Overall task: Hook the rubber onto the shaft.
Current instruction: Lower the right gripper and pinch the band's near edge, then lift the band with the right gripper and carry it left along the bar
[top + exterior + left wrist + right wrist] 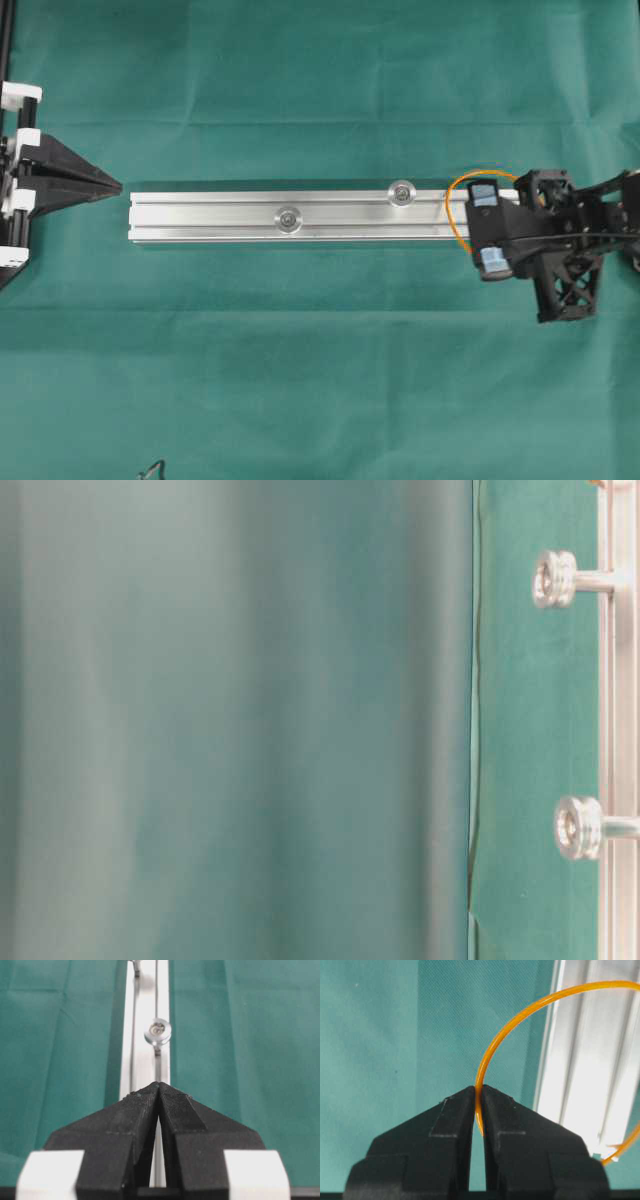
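Left gripper [112,186] sits at the left edge of the green cloth [320,350], fingers pressed tip to tip, holding nothing, pointing at the near end of the aluminium rail [220,218] with a small gap between. Rail runs lengthwise across the middle, 2 silver shafts standing on it: 1 left of centre [288,216], 1 further right [401,192]. Neither carries anything. Right gripper [479,1091] is at the rail's right end, fingers clamped on the rubber [452,222]. The orange loop arcs from the tips across the rail end, clear of both shafts.
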Tool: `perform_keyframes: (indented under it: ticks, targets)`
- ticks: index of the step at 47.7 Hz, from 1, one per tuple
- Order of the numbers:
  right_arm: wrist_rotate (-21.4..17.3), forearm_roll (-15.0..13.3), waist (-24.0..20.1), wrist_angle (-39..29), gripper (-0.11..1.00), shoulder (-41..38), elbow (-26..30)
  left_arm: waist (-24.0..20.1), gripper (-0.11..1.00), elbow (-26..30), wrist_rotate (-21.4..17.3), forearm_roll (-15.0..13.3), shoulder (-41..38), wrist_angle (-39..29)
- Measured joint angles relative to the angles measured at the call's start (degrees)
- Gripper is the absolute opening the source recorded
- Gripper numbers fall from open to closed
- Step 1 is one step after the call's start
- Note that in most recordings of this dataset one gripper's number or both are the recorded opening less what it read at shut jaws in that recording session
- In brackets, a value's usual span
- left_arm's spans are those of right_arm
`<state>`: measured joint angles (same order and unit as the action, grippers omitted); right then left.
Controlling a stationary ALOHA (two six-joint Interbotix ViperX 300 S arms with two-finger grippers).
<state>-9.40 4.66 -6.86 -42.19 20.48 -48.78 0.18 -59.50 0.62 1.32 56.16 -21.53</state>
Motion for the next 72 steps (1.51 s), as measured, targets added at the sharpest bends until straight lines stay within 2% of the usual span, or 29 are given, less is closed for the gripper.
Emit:
perform_keyframes:
  ticks: [23, 31, 72]
  targets:
    - [0.09, -5.19, 1.49, -15.82, 0.07, 8.0, 8.0, 0.0, 0.0, 0.0, 0.0, 0.0, 0.0, 0.0]
    - [0.09, -5.45, 1.49, -19.25, 0.07, 8.44, 10.99, 0.0, 0.0, 0.0, 0.0, 0.0, 0.0, 0.0]
    - [0.09, -5.63, 1.58, -20.39, 0.07, 8.44, 12.39, 0.0, 0.0, 0.0, 0.0, 0.0, 0.09, -0.09]
